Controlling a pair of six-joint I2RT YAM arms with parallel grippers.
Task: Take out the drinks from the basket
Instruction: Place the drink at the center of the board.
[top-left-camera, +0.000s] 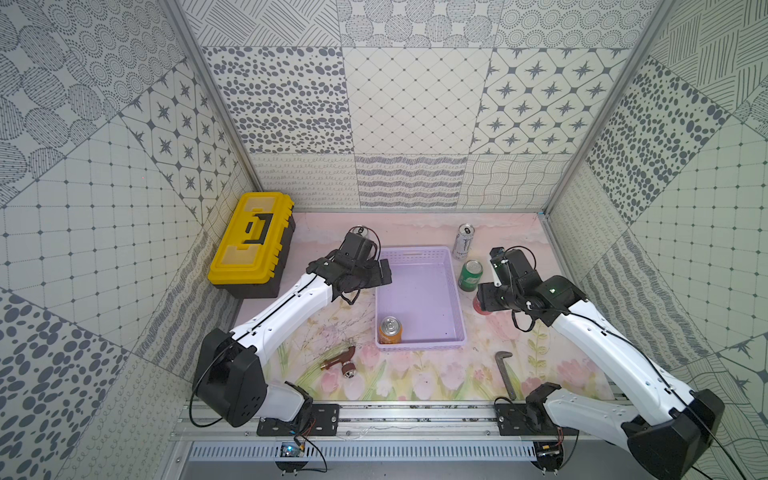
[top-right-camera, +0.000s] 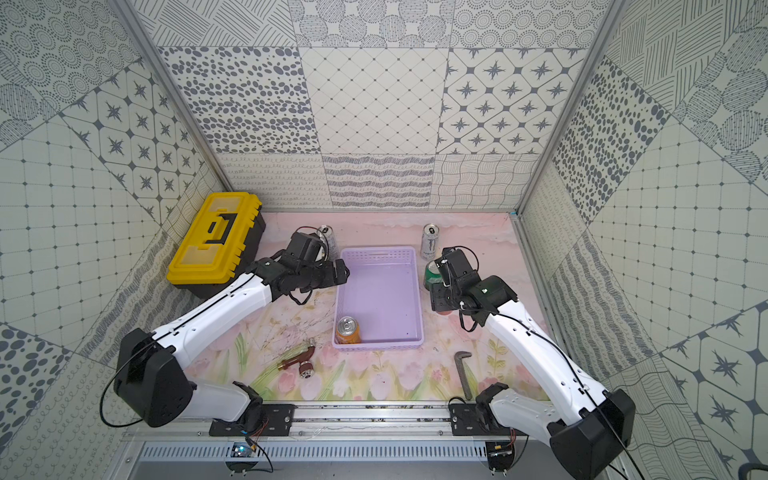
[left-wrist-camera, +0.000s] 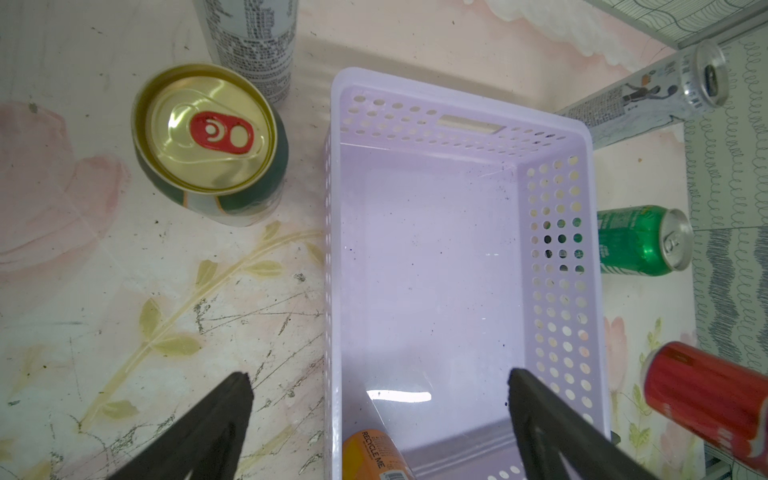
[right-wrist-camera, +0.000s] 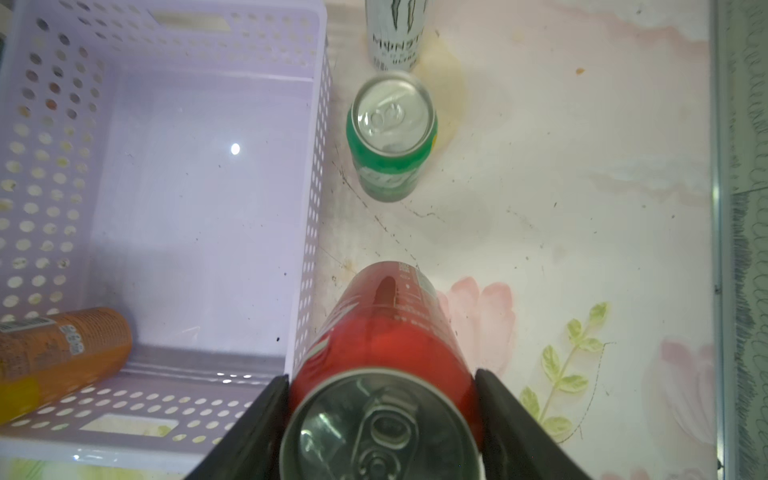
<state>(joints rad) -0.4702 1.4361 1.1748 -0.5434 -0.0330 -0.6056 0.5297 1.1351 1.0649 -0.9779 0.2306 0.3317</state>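
On the bench (top-left-camera: 415, 374) in both top views, a basket (top-left-camera: 419, 286) at the middle with an orange can (top-left-camera: 390, 330) upright in its near left corner. Outside its right wall, a white can (top-left-camera: 464, 241) and a green can (top-left-camera: 471, 275) upright; nearer, a red can (top-left-camera: 481, 311) mostly hidden under the right claw (top-left-camera: 484, 301). Over the basket's far left rim, the left claw (top-left-camera: 384, 272), with another white can (top-right-camera: 328, 239) behind it; far left, a yellow toolbox (top-left-camera: 249, 245). From the left wrist: claw spread wide and empty, one finger (left-wrist-camera: 216, 424) above the bench, the other above the basket floor; dark green can (left-wrist-camera: 208, 141) upright just outside the left wall. From the right wrist: claw pinching the red can by its sides, just beside the basket's right wall; cannot tell whether its base touches the bench.
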